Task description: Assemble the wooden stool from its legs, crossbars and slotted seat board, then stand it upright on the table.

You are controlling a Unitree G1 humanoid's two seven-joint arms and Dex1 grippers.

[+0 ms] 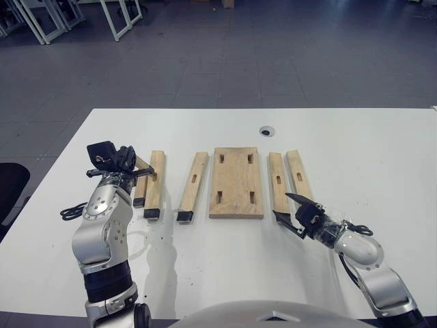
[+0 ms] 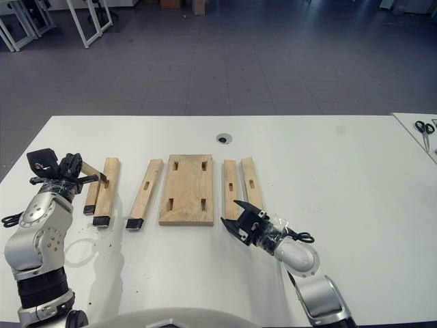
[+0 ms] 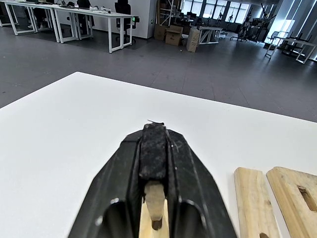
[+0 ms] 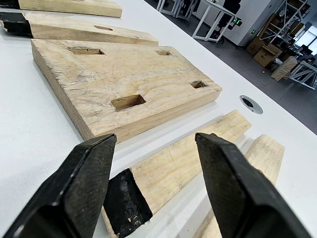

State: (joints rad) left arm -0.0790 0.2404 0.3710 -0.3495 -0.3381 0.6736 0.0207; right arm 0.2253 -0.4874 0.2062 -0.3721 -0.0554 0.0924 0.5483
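Observation:
The slotted seat board [image 1: 235,182] lies flat mid-table. Two legs [image 1: 156,183] [image 1: 193,186] lie to its left and two more [image 1: 277,182] [image 1: 298,174] to its right. My left gripper [image 1: 140,168] hovers over the far-left leg, shut on a thin wooden crossbar [image 3: 154,198]; another thin stick [image 1: 140,193] lies beside that leg. My right gripper [image 1: 281,205] is open low over the table, its fingers [image 4: 84,183] on either side of the black-tipped near end [image 4: 126,201] of the inner right leg, not touching it.
A round cable hole [image 1: 265,130] sits in the table behind the board. A black cable [image 1: 68,212] loops near the left edge. Scissors [image 2: 423,127] lie on a neighbouring table at the right. Bare table surface [image 1: 369,164] spreads to the right.

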